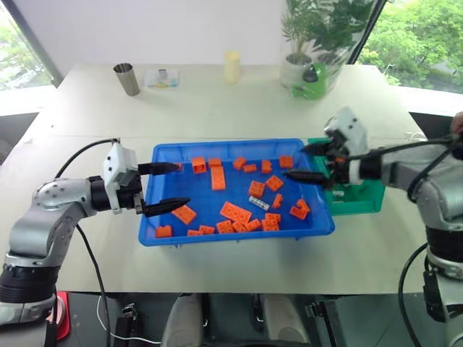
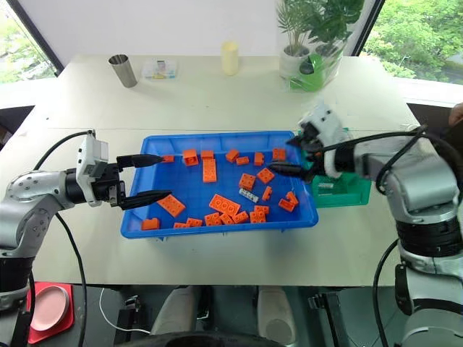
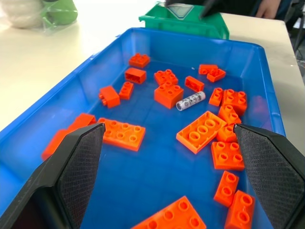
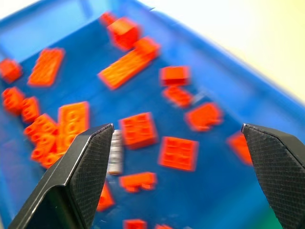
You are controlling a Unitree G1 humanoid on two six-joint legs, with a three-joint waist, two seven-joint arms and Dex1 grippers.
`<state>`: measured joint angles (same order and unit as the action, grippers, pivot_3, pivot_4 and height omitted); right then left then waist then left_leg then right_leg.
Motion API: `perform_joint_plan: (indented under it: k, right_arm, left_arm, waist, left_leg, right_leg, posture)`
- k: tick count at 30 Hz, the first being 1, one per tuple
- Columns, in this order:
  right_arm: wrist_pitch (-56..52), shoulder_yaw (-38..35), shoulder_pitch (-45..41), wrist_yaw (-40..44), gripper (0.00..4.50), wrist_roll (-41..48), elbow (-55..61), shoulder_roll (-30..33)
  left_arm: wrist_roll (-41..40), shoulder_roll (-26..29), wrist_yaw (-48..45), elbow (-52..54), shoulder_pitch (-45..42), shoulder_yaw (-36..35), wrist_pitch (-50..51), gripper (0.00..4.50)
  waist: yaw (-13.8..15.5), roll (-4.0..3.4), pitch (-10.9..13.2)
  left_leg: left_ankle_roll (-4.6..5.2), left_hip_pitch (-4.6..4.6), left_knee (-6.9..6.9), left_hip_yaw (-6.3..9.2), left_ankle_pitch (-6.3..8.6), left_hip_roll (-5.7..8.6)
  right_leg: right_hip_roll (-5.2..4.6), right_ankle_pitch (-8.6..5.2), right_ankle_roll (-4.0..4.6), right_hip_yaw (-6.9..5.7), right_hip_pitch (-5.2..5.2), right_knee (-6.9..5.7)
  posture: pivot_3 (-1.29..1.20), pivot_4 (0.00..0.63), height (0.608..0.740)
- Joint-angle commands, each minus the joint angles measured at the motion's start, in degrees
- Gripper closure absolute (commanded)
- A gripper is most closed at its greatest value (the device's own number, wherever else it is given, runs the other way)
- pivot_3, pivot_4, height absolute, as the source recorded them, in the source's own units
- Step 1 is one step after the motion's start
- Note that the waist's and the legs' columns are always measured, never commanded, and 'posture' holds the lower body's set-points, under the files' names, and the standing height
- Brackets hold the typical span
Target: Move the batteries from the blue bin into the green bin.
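Observation:
The blue bin [image 1: 235, 236] sits mid-table, holding several orange bricks and one silver-grey battery [image 1: 258, 203] near its middle. That battery [image 3: 190, 100] lies flat among the bricks. The green bin [image 1: 362, 204] stands against the blue bin's right end. My left gripper [image 1: 181, 184] is open over the blue bin's left end with nothing between its fingers. My right gripper [image 1: 294, 161] is open and empty over the blue bin's right end, beside the green bin. In the right wrist view the battery [image 4: 116, 152] lies close to one finger.
At the table's far side stand a metal cup [image 1: 127, 78], a small clear container [image 1: 161, 77], a pale cylinder [image 1: 231, 66], and a potted plant [image 1: 311, 36] with a green watering can [image 1: 312, 81]. Bare table surrounds the bins.

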<state>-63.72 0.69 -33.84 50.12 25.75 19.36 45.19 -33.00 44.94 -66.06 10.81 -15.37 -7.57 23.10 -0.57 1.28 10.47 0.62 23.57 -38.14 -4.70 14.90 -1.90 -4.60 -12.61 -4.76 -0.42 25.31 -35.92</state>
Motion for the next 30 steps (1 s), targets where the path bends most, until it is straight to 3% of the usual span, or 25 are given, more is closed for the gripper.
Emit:
perform_joint_plan:
  k: [1,4,7,14,21,24,29,30]
  right_arm:
    - [-1.3,1.9,2.3,-3.9,0.07,0.1,2.9,-2.4]
    - [-1.4,3.6,4.1,-6.0,0.07,0.3,4.3,-4.3]
    - [-1.1,6.8,6.6,-9.2,0.89,-0.8,4.2,-7.7]
    - [2.6,11.3,6.9,-11.2,0.89,-3.9,-0.4,-9.0]
    - [12.0,20.1,5.3,-10.6,0.89,-12.6,-5.2,-7.3]
    - [14.2,22.0,4.7,-8.8,1.78,-14.3,-4.9,-6.2]
    - [12.8,21.6,4.0,-6.6,4.28,-13.6,-2.8,-6.3]
    - [12.0,21.0,3.8,-6.5,4.45,-13.0,-2.2,-6.7]
  left_arm:
    - [-0.1,0.5,-0.1,0.8,-0.2,-1.2,-1.0,0.0]
    - [0.0,0.6,-0.2,0.7,0.2,-1.4,-1.3,0.0]
    - [0.1,0.7,-0.1,0.7,0.5,-1.7,-1.4,0.0]
    - [0.0,0.8,0.5,0.8,-0.2,-1.7,-0.9,0.0]
    - [-0.3,1.1,1.1,2.0,-0.3,-1.7,-0.1,0.0]
    - [-0.4,1.1,1.3,2.3,-0.2,-1.7,0.0,0.0]
    - [-0.4,1.2,1.7,2.3,-0.1,-2.0,-0.1,0.0]
    - [-0.5,1.2,1.8,2.4,-0.1,-2.0,0.0,0.0]
  waist:
    - [0.0,0.01,0.0]
    - [-0.1,0.02,0.0]
    - [-0.2,0.03,0.0]
    - [-0.2,0.07,0.0]
    - [-0.3,0.12,-0.1]
    - [-0.3,0.13,-0.1]
    - [-0.2,0.14,-0.1]
    - [-0.2,0.14,-0.1]
  left_leg:
    - [0.0,0.02,-0.02,-0.01,0.0,0.01]
    - [0.0,0.05,-0.04,-0.03,0.0,0.03]
    - [0.0,0.04,-0.03,-0.02,0.0,0.02]
    - [0.0,0.04,-0.04,-0.02,0.0,0.04]
    - [0.0,0.01,-0.05,-0.02,0.0,0.05]
    - [0.0,-0.01,-0.05,-0.03,0.0,0.05]
    - [0.0,-0.02,-0.06,-0.03,0.0,0.05]
    - [0.0,-0.02,-0.06,-0.03,0.0,0.05]
  right_leg:
    - [-0.04,0.0,0.0,0.0,-0.01,0.01]
    - [-0.07,0.01,0.0,0.01,-0.01,0.07]
    - [-0.01,0.01,0.0,-0.01,0.01,0.05]
    - [0.02,0.01,0.0,-0.02,0.0,0.04]
    - [0.03,0.01,0.0,-0.02,-0.03,0.04]
    - [0.03,0.01,0.0,-0.02,-0.04,0.04]
    - [0.02,0.01,-0.01,-0.02,-0.06,0.04]
    - [0.02,0.01,-0.01,-0.02,-0.07,0.04]
  posture:
    - [0.0,0.15,0.736]
    - [0.0,0.15,0.736]
    - [0.0,0.15,0.736]
    - [0.0,0.15,0.736]
    - [0.0,0.15,0.736]
    - [0.0,0.15,0.736]
    - [0.0,0.15,0.736]
    - [0.0,0.15,0.736]
